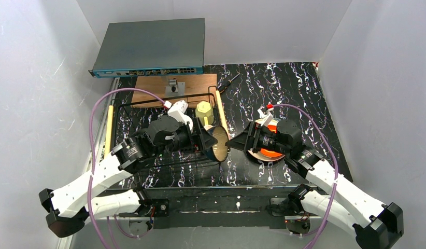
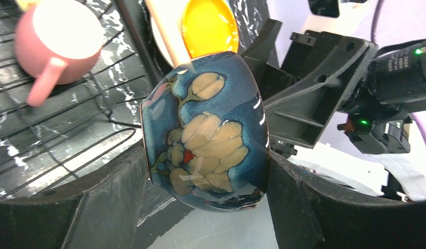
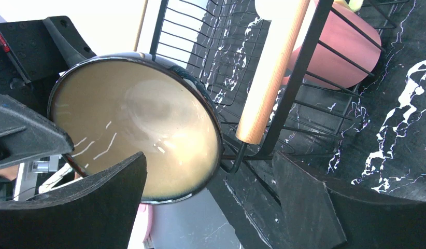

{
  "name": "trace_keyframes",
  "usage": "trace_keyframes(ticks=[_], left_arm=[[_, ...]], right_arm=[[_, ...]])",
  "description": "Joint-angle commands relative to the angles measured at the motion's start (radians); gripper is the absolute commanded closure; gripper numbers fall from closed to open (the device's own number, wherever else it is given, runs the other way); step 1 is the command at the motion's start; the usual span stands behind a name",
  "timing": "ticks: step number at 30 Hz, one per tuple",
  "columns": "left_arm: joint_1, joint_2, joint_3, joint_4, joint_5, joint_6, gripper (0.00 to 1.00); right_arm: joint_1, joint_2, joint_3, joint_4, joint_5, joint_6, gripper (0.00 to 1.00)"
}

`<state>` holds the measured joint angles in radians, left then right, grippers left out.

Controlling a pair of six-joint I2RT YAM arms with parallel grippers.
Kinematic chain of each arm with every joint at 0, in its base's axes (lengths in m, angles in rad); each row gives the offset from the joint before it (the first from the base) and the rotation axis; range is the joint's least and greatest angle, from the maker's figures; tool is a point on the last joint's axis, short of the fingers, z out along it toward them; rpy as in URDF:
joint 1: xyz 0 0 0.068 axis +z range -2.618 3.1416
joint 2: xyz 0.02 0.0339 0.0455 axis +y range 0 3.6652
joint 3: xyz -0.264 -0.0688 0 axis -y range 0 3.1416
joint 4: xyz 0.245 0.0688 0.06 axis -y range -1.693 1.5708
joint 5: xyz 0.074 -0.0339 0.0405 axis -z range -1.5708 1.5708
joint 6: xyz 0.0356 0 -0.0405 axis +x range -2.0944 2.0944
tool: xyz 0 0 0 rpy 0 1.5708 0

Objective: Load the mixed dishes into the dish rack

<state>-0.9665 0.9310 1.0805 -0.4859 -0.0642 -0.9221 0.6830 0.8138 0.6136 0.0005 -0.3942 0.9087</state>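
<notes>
Blue-teal bowl (image 2: 206, 135) hangs on its side, clamped across its body by the left gripper (image 2: 207, 176), at the right edge of the black wire rack (image 3: 296, 78) mid-frame in the top view. Pink mug (image 2: 60, 46) sits inside the rack. Right gripper (image 1: 236, 141) faces the bowl's tan inside, fingers spread apart, above an orange plate (image 1: 272, 154) on the worktop (image 1: 283, 88).

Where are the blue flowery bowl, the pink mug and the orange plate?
blue bowl (image 2: 211, 129), left wrist view, on its flowered outside.
pink mug (image 2: 59, 39), left wrist view, on its pale inside.
orange plate (image 1: 272, 153), top view, on the near rim showing under the right arm.
</notes>
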Motion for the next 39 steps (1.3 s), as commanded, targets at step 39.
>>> trace_keyframes(ticks=[39], left_arm=[[0.028,0.248,0.187,-0.531,-0.656,0.571,1.00]], right_arm=[[0.007,-0.013,0.046,-0.059,0.069,-0.038,0.02]])
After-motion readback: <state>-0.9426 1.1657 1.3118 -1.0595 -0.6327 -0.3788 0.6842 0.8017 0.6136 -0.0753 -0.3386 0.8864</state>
